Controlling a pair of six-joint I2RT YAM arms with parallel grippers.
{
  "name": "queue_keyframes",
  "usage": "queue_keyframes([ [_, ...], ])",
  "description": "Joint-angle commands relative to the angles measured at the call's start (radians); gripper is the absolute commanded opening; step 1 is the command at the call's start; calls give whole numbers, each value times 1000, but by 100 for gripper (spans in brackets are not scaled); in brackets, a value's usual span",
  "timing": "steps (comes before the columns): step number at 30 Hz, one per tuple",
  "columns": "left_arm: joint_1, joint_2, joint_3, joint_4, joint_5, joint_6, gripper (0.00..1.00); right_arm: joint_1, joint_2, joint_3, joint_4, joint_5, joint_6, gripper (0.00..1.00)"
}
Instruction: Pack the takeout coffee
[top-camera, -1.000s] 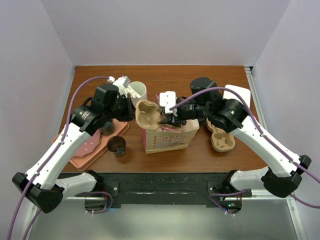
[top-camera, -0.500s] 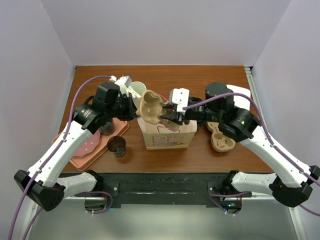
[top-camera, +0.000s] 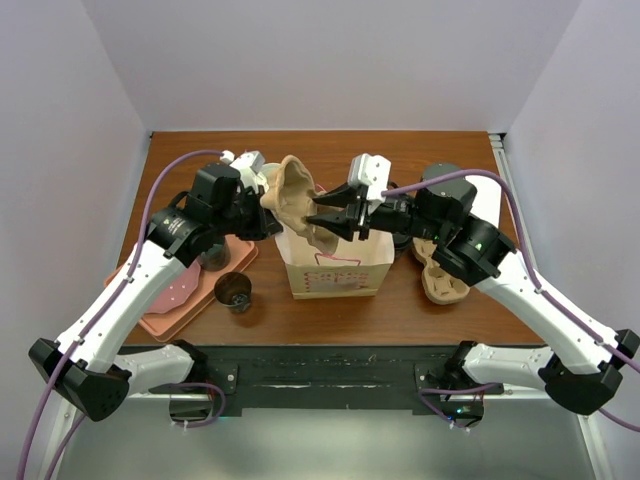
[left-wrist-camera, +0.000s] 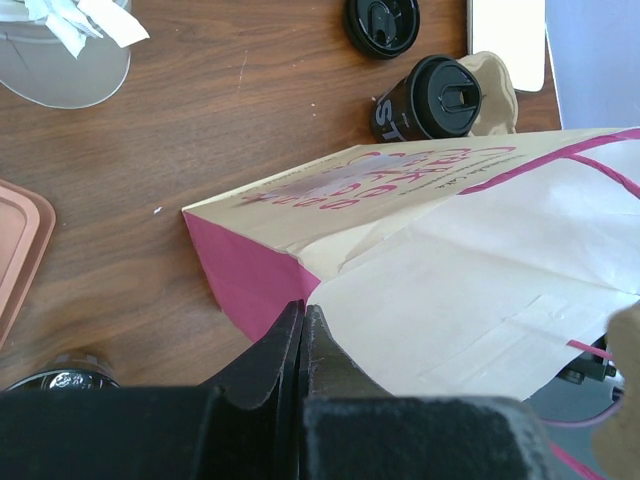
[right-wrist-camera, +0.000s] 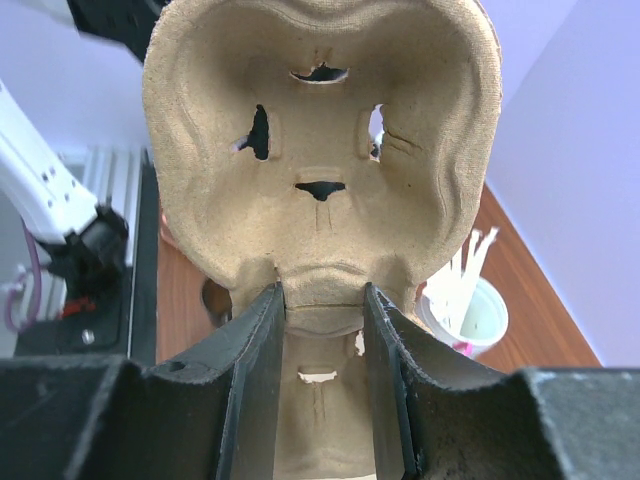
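Pinches bag (left-wrist-camera: 450, 260) with shut left gripper (left-wrist-camera: 303, 315); clamps carrier (right-wrist-camera: 320, 150) in right gripper (right-wrist-camera: 320, 300), above centre. Risks snagging tilted carrier on bag.

Your left pincer (left-wrist-camera: 303, 310) is pinched on the rim of the paper bag (left-wrist-camera: 480, 270), at its left corner. The bag stands on the table (left-wrist-camera: 230, 130) and opens to that pincer's right. Past the bag from it: takeout coffee (left-wrist-camera: 440, 98) upright on the table, second carrier (left-wrist-camera: 497, 85) just beside it on the far side, loose lid (left-wrist-camera: 383, 22) just beyond. Stirrer cup (left-wrist-camera: 60, 55) is ahead-left of it, tray (left-wrist-camera: 20, 250) to its left, open cup (top-camera: 235, 290) beside the tray on the pincer's near side. Your right pincer (right-wrist-camera: 322, 292) holds the cup carrier (right-wrist-camera: 320, 150) on edge above the bag mouth, between both pincers.
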Motion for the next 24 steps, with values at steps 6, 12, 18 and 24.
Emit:
queue_keyframes([
  [6, 12, 1, 42, 30, 38, 42, 0, 5, 2, 38, 194, -57, 119, 16],
  [12, 15, -2, 42, 29, 39, 48, 0, 2, 25, 44, 145, -69, 89, 16],
  [18, 21, -2, 33, 44, 62, 52, 0, 2, 33, 17, -16, -45, -60, 16],
  [24, 25, 3, 33, 56, 91, 59, 0, 2, 48, 12, -194, 21, -184, 15],
])
